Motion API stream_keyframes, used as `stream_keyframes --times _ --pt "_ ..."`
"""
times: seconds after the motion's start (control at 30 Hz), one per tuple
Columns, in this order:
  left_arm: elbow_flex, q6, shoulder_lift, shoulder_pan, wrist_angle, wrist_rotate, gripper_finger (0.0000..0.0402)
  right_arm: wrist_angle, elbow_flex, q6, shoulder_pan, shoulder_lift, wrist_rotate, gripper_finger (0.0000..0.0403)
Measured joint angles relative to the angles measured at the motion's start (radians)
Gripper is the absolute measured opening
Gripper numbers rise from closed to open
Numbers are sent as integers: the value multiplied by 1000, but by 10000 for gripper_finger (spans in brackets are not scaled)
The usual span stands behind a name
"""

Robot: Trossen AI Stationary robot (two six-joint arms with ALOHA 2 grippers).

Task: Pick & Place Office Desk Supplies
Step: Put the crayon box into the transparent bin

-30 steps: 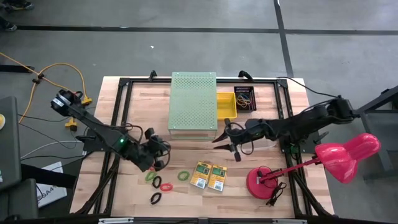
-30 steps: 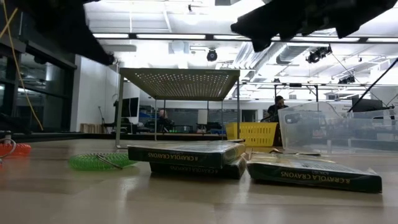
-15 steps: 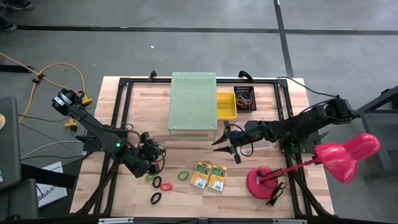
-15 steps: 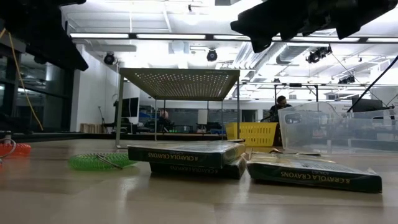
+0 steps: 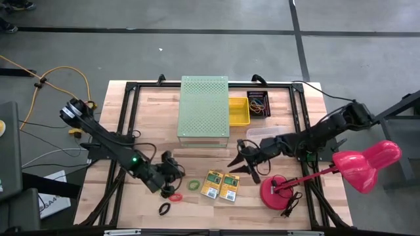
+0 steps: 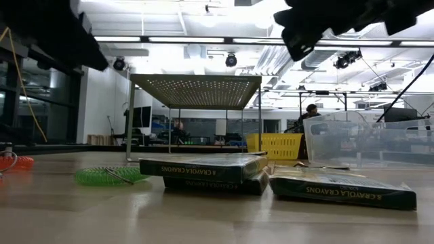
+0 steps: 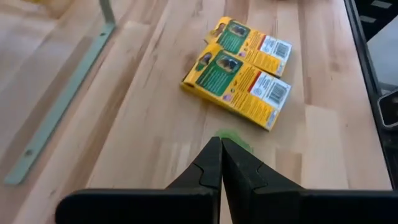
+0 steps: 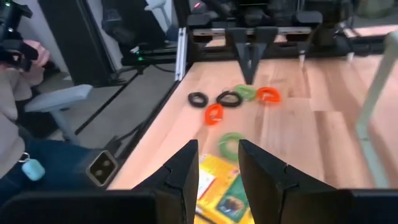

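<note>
Both hands hover low: left hand [image 5: 176, 189] pinched, right hand [image 5: 244, 164] parted.

hidden: green band loop [image 7: 235, 139] partly behind jaws | cut off: crayon boxes [image 8: 219, 190]

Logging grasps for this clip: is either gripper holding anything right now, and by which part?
Nothing is held. The left gripper is shut on nothing above the table, near a green band; the right gripper is open and empty over the crayon boxes.
</note>
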Motion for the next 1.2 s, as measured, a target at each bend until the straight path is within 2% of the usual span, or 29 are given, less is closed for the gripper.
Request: stream_keyframes --times 0.3,0.47,0.57,0.67,0.93,1.2 --pt "1 87 196 45 292 18 1 -29 1 66 140 16 147 101" --pt "2 101 288 77 441 67 1 36 1 87 192 94 217 101" --pt "2 101 327 85 498 74 1 103 1 87 207 158 223 101" --pt "1 101 347 86 538 75 1 187 3 105 210 221 223 101" --pt "1 104 353 87 546 70 1 235 39 138 192 367 221 101" --pt "1 94 353 90 515 69 1 70 141 142 186 425 221 101"
